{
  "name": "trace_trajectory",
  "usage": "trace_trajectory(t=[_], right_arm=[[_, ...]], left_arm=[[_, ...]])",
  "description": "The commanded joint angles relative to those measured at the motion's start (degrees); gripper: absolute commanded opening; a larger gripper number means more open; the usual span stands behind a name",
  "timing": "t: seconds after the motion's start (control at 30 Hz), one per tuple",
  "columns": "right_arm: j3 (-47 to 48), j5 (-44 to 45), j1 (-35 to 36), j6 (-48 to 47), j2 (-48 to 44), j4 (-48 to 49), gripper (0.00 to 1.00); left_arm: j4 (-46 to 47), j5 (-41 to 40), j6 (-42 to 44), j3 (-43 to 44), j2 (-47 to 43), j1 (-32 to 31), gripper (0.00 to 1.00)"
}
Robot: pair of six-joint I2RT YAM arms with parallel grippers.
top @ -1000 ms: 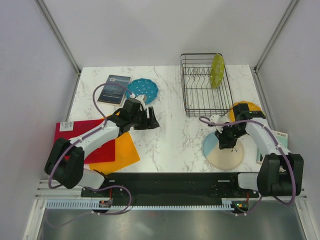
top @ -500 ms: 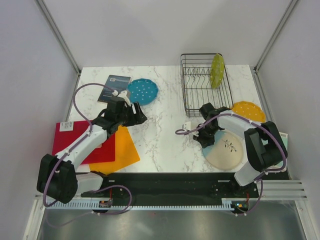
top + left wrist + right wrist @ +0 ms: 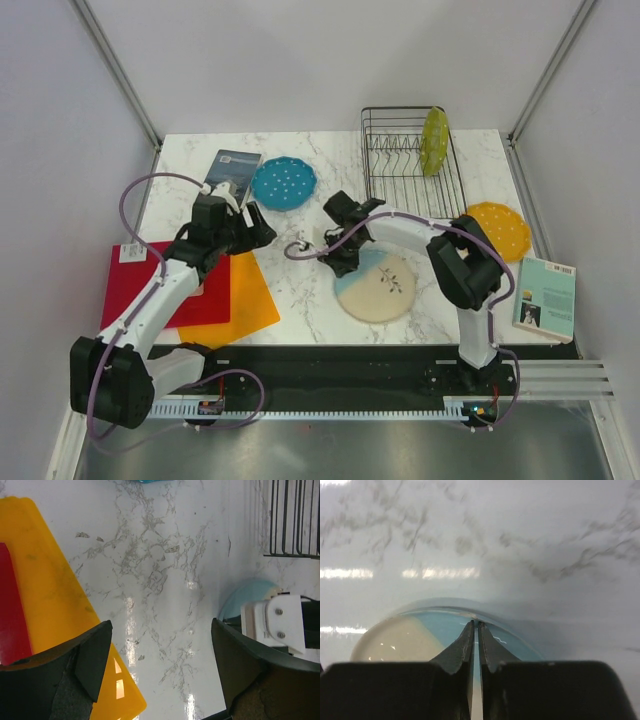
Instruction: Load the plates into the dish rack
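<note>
Though four plates show from above, only the lime-green plate (image 3: 434, 140) stands upright in the dish rack (image 3: 405, 170), at its right end. The teal plate (image 3: 284, 183) lies left of the rack, the orange plate (image 3: 498, 228) off its near right corner, and the cream plate (image 3: 378, 283) in front of it. Two books (image 3: 545, 297), one red sheet (image 3: 200, 298) and one orange sheet (image 3: 245, 300) lie about. Only the right wrist view shows the right gripper (image 3: 475, 625) pinched onto the cream plate's blue rim. The right arm folds leftward across the rack's front. The left gripper (image 3: 160, 665) hovers over the table (image 3: 165, 555), jaws spread wide.
</note>
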Motion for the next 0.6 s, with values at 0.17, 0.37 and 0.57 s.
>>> trace_trajectory(t=[0.17,0.37,0.57], right_arm=[[6.3,2.6,0.6,27.5,-3.8,16.7,0.40],[-14.3,-1.4,-8.6,49.7,-23.9,20.4,0.59],[-31.9,-5.0,-21.9,63.9,-33.2,23.6,0.65]], left_arm=[[3.2,8.3,-0.6,-4.8,2.4,0.7,0.88],[8.8,12.9,-3.5,-5.9,9.7,-2.7,0.84],[13.8,13.6,-8.0,-6.4,16.6,-7.9,0.77]])
